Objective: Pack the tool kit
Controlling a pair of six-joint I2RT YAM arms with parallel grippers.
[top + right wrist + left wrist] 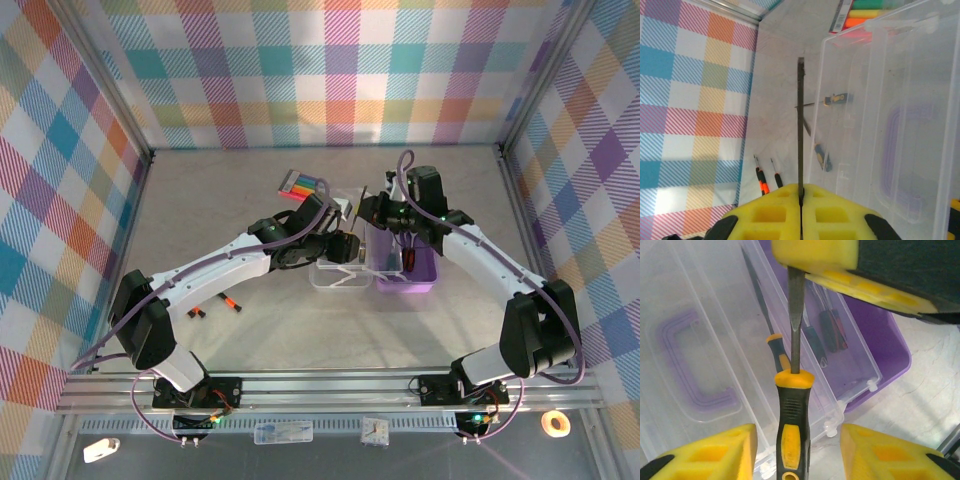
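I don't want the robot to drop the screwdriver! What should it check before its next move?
1. Right gripper jaws shut on the screwdriver shaft: ok.
2. Left gripper jaws open, one on each side of its handle: ok.
3. Left jaws touching that handle: not ok, gaps show on both sides.
4. Purple base open, clear lid swung out beside it: ok.
5. Everything packed: not ok, several small screwdrivers lie on the table.
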